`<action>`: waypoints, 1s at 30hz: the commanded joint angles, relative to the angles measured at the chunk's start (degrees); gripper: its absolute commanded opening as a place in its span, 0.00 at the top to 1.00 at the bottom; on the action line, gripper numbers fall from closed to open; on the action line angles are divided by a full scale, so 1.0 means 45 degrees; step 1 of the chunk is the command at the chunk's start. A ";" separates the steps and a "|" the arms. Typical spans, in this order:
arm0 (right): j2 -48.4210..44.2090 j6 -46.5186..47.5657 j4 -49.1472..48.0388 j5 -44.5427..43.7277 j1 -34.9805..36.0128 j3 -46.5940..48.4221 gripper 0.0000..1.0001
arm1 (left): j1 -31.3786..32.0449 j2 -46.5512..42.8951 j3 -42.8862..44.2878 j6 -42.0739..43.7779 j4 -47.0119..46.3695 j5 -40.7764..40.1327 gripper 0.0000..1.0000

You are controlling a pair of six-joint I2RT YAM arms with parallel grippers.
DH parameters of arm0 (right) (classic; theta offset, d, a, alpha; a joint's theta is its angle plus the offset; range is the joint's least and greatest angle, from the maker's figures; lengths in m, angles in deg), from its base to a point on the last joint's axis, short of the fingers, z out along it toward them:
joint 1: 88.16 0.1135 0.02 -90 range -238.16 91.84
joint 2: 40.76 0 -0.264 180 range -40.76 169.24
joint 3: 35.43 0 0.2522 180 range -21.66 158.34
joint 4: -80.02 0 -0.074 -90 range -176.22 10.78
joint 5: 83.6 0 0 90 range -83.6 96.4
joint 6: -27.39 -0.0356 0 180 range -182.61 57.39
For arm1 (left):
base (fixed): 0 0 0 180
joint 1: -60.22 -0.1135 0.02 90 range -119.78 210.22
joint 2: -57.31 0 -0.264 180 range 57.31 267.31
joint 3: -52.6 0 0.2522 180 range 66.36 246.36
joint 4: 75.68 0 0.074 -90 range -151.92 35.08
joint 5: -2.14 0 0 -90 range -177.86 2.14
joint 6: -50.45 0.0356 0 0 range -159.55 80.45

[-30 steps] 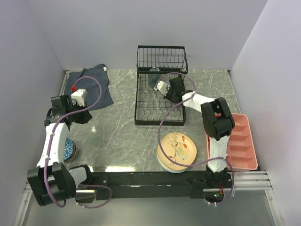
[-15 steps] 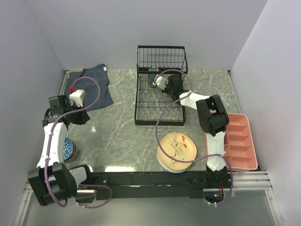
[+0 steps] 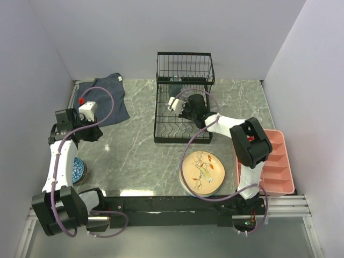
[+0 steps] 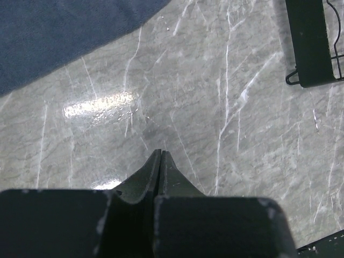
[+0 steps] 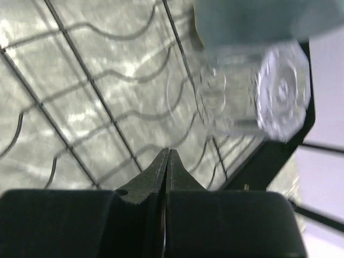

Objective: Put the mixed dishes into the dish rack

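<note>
Farthest left, behind our left gripper [image 4: 160, 152] and back toward its arm's base, a blue patterned bowl [image 3: 79, 171] sits on the marble table [image 3: 134, 145], partly hidden by the arm. The left gripper hangs over bare marble with its two fingers pressed together and nothing between them. Ahead of it and to its left lies the dark blue cloth [image 3: 105, 97]. Ahead and to its right, well apart from the tips, a corner of the black wire dish rack [image 3: 183, 140] shows in the left wrist view.

Our right gripper [image 5: 167, 150] is reached in over the rack's slotted base, and its fingers are also pressed together, holding nothing. Wavy wires of the base run directly beneath the tips. Ahead of this gripper and to its right, the clear glass [image 5: 258, 91] stands upside down on the rack's wires, near a corner of the frame, with its faceted bottom turned toward the wrist camera. It is apart from the fingers and somewhat blurred. Just beyond the glass, at the top of the right wrist view, sits a pale grey-blue thing [image 5: 252, 21] that we cannot identify.

Behind the right gripper, outside the rack and toward the near edge of the table, rests the peach plate [image 3: 201, 172] with its bird-and-branch drawing facing up. To that plate's right, beside the right arm's base, lies the pink tray [image 3: 277, 161].
</note>
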 commanded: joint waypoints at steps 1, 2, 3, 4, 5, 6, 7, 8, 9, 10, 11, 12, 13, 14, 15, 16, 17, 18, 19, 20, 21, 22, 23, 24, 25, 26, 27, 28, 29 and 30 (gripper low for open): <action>0.1308 0.0993 -0.1398 -0.0146 0.0000 0.1042 1.00 | -0.0109 -0.0518 0.0007 0.0222 0.0129 -0.0022 0.99; 0.1581 0.1091 -0.1437 -0.0167 -0.0039 0.1318 1.00 | -0.0128 -0.0557 -0.0012 0.0280 0.0207 -0.0022 0.99; 0.2029 0.1131 -0.1419 -0.0147 -0.0078 0.1611 1.00 | -0.0187 -0.0596 -0.0051 0.0300 0.0227 -0.0041 0.99; 0.2246 0.1170 -0.1438 -0.0128 -0.0117 0.2136 1.00 | -0.0245 -0.0616 -0.0109 0.0300 0.0228 -0.0061 0.99; 0.2441 0.1190 -0.1515 -0.0186 -0.0117 0.2412 1.00 | -0.0381 -0.0655 -0.0091 0.0262 0.0247 -0.0022 0.99; 0.2830 0.1209 -0.1574 -0.0244 -0.0175 0.2666 1.00 | -0.0441 -0.0674 -0.0129 0.0261 0.0247 -0.0041 0.99; 0.3027 0.1229 -0.1594 -0.0284 -0.0176 0.3210 1.00 | -0.0518 -0.0694 -0.0188 0.0261 0.0247 -0.0003 0.99; 0.3242 0.1248 -0.1729 -0.0284 -0.0195 0.3447 1.00 | -0.0616 -0.0733 -0.0188 0.0281 0.0247 -0.0002 0.99; 0.3592 0.1287 -0.1847 -0.0555 -0.0234 0.3662 1.00 | -0.0656 -0.0714 -0.0207 0.0281 0.0208 -0.0041 0.99; 0.3731 0.1462 -0.2061 -0.0693 -0.0254 0.3819 1.00 | -0.0675 -0.0733 -0.0208 0.0281 0.0227 -0.0041 0.99; 0.3906 0.1637 -0.2643 -0.0810 -0.0254 0.3995 1.00 | -0.0792 -0.0733 -0.0208 0.0262 0.0208 -0.0022 0.99; 0.4159 0.1833 -0.3035 -0.1043 -0.0234 0.4016 1.00 | -0.0812 -0.0714 -0.0188 0.0261 0.0208 -0.0003 0.99; 0.4297 0.2163 -0.3407 -0.1162 -0.0254 0.4055 1.00 | -0.0870 -0.0694 -0.0188 0.0261 0.0189 0.0017 0.99; 0.4434 0.2302 -0.3875 -0.1318 -0.0254 0.4113 1.00 | -0.0890 -0.0713 -0.0188 0.0242 0.0188 0.0017 0.99; 0.4648 0.2400 -0.3918 -0.1416 -0.0254 0.4230 1.00 | -0.0910 -0.0694 -0.0188 0.0242 0.0188 0.0017 0.99; 0.4728 0.2478 -0.3841 -0.1436 -0.0273 0.4443 1.00 | -0.0949 -0.0713 -0.0207 0.0242 0.0188 0.0036 0.99; 0.4748 0.2460 -0.3686 -0.1417 -0.0293 0.4523 1.00 | -0.0949 -0.0733 -0.0208 0.0242 0.0169 0.0075 0.99; 0.4690 0.2460 -0.3645 -0.1397 -0.0274 0.4543 1.00 | -0.0968 -0.0733 -0.0188 0.0261 0.0169 0.0076 0.99; 0.4631 0.2421 -0.3626 -0.1397 -0.0293 0.4408 1.00 | -0.0949 -0.0753 -0.0188 0.0242 0.0188 0.0114 0.99; 0.4534 0.2382 -0.3548 -0.1378 -0.0274 0.4271 1.00 | -0.0968 -0.0733 -0.0169 0.0261 0.0227 0.0153 0.99; 0.4224 0.2362 -0.3509 -0.1358 -0.0293 0.4115 1.00 | -0.0968 -0.0811 -0.0188 0.0281 0.0266 0.0173 0.99; 0.4027 0.2265 -0.3489 -0.1319 -0.0274 0.3688 1.00 | -0.0968 -0.0850 -0.0169 0.0281 0.0286 0.0173 0.99; 0.3774 0.2245 -0.3450 -0.1261 -0.0254 0.3433 1.00 | -0.0968 -0.0908 -0.0169 0.0242 0.0247 0.0212 0.99; 0.3191 0.2167 -0.3430 -0.1222 -0.0254 0.3140 1.00 | -0.0968 -0.1006 -0.0111 0.0242 0.0247 0.0193 0.99; 0.2857 0.1915 -0.3372 -0.1144 -0.0254 0.2557 1.00 | -0.0949 -0.1026 0.0025 0.0281 0.0266 0.0135 0.97; 0.2467 0.1758 -0.3043 -0.1027 -0.0196 0.2300 1.00 | -0.0968 -0.1065 0.0143 0.0436 0.0267 0.0038 0.84; 0.1709 0.1602 -0.2730 -0.0968 -0.0157 0.2065 1.00 | -0.0968 -0.1123 0.0299 0.0534 0.0247 -0.0292 0.77; 0.1276 0.1213 -0.2321 -0.0890 -0.0079 0.1773 1.00 | -0.0968 -0.1085 0.0706 0.0612 0.0286 -0.0450 0.70; 0.0846 0.0978 -0.1118 -0.0696 0.0019 0.1692 1.00 | -0.0968 -0.1085 0.0981 0.0942 0.0383 -0.0587 0.58; 0.0088 0.0685 -0.0371 -0.0501 0.0194 0.1672 0.80 | -0.0968 -0.1007 0.1293 0.1100 0.0770 -0.0975 0.52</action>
